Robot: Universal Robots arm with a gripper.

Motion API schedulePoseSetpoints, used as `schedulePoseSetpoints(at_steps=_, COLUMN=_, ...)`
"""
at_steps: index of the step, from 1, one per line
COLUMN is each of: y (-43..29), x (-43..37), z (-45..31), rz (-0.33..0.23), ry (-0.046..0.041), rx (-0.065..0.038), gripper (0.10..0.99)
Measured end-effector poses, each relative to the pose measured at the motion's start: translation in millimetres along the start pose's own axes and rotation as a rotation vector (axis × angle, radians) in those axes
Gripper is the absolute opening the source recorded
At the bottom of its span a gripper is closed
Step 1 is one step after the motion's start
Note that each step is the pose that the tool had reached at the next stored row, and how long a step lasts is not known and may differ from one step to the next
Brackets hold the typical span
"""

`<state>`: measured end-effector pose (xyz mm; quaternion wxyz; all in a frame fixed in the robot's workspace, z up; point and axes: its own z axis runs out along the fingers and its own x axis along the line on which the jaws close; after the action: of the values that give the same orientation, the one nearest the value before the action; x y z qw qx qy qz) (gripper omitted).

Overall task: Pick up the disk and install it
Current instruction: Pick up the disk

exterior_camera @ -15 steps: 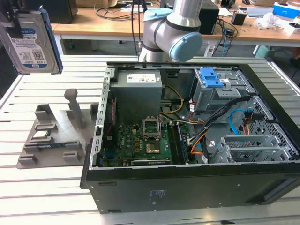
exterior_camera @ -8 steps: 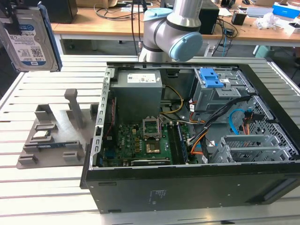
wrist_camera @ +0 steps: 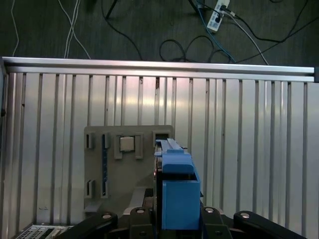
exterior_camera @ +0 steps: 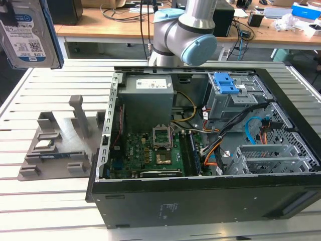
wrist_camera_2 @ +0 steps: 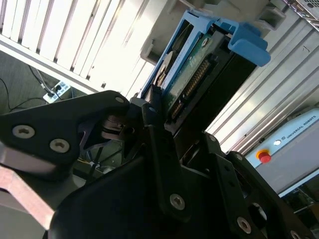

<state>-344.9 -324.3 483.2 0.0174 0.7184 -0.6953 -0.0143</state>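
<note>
Disk [exterior_camera: 27, 32] hangs raised at the exterior view's upper left, label showing, above the slatted metal surface [exterior_camera: 50, 211] that carries a grey fixture [exterior_camera: 55, 145] and an open computer case [exterior_camera: 200, 150]. Cluttered desks [exterior_camera: 95, 27] stand behind. The second wrist view shows the gripper [wrist_camera_2: 179, 119] pinching its blue-framed connector end. The first wrist view shows a power strip [wrist_camera: 218, 11] on the floor.

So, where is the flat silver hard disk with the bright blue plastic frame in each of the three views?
Exterior view: the disk is in the upper left corner, above the slatted metal table.
Second wrist view: the disk is edge-on in the gripper, the table behind it.
First wrist view: the disk hangs over the grey holder tray.
Shared landmark: the slatted table.
</note>
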Motion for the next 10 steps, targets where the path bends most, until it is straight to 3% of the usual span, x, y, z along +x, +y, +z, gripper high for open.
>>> schedulePoseSetpoints(at_steps=10, y=0.5, x=0.0, z=-12.3, rz=0.000, ry=0.0000, rx=0.000, gripper=0.361)
